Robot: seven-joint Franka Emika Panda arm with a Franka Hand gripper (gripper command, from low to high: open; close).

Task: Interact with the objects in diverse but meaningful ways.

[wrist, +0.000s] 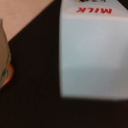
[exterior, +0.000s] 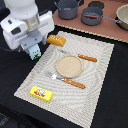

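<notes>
My gripper (exterior: 32, 48) hangs at the exterior view's left, right over the light-blue carton (exterior: 34, 52), which stands at the placemat's edge. Only one of the fingers shows, to the right of the carton, so I cannot tell whether they touch the carton. In the wrist view the carton (wrist: 92, 50) fills most of the picture, with red "MILK" lettering on it and black table around it; one fingertip shows at the left edge. The orange ridged bread loaf (exterior: 56, 40) lies just beside the carton on the mat. Near the mat's front corner lies the yellow flat packet (exterior: 41, 93).
A round beige plate (exterior: 68, 65) sits mid-mat, with an orange-handled fork (exterior: 67, 80) in front of it and a knife (exterior: 87, 58) beside it. Two grey pots (exterior: 67, 7) (exterior: 92, 15) stand on the wooden surface behind. The blurred beige and orange shape (wrist: 4, 60) beside the carton is my gripper's finger.
</notes>
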